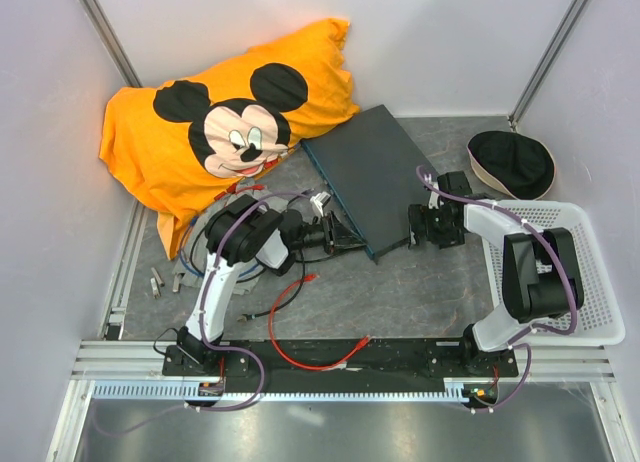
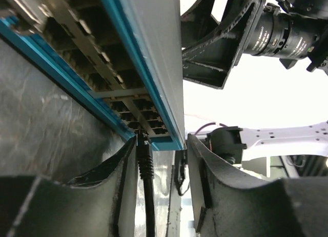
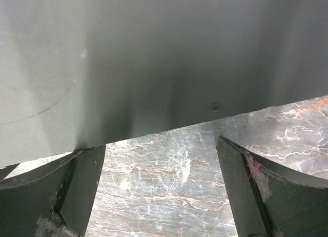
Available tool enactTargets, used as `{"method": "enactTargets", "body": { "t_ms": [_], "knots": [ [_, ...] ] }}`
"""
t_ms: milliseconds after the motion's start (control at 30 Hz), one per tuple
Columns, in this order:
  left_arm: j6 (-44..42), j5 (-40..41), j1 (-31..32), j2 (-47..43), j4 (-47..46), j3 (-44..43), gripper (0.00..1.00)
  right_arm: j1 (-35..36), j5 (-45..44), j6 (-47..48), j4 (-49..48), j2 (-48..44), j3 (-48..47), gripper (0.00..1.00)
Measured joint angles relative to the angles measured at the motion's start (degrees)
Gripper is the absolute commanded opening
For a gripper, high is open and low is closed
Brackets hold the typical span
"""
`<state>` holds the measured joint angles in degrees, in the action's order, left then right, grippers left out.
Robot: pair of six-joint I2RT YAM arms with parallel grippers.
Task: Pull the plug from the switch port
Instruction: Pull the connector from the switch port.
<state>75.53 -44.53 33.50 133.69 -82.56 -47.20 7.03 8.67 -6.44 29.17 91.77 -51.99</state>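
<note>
Marble tabletop (image 1: 400, 292), straddling the plug (image 2: 144, 157) in the switch (image 1: 375, 172) with left gripper (image 2: 161, 144) unclenched, right gripper (image 3: 159, 147) released too, next clamp and tug

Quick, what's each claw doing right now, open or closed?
Left claw: open, straddling the plug, not clamped.
Right claw: open, at the switch edge.

L arm (image 1: 215, 282): from near-left base the upper link runs up to a bent elbow; forearm turns inward to the right. L hand (image 1: 340, 234) points right. In wrist view its fingers (image 2: 115, 188) are parted, not closed together.

R arm (image 1: 530, 272): from near-right base, elbow out to the right, forearm swung back left. R hand (image 1: 420, 227) points mostly down at the table, the two hands apart. Its fingers (image 3: 82, 185) are spread fully wide.
</note>
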Motion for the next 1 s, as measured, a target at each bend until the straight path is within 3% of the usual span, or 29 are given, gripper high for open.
{"method": "enactTargets", "body": {
  "t_ms": [67, 167, 200, 233, 800, 1000],
  "knots": [
    [0.96, -0.98, -0.02, 0.85, 0.00, -1.22, 0.35, 0.81, -0.68, 0.63, 0.42, 0.37, -0.44, 0.98],
    [0.90, -1.14, -0.04, 0.94, 0.61, -1.49, 0.16, 2.12, -1.66, 1.53, 0.76, 0.72, -0.79, 0.98],
    [0.68, -1.09, -0.04, 0.94, 0.76, -1.49, 0.03, 2.54, -1.95, 1.81, 0.87, 0.79, -0.87, 0.98],
    [-0.52, -1.27, -0.04, 0.98, 1.27, -1.38, 0.02, 2.99, -2.38, 1.92, 0.96, 0.87, -0.98, 0.98],
    [-2.78, -0.48, -0.46, -0.04, 2.95, 0.07, 0.02, 4.87, -1.99, 3.37, 4.83, 3.89, -4.50, 0.98],
    [-11.23, -4.35, -6.64, -6.01, 3.23, 10.27, 0.02, 5.25, -1.77, 4.22, 8.33, 7.13, -8.50, 0.98]
  ]
}}
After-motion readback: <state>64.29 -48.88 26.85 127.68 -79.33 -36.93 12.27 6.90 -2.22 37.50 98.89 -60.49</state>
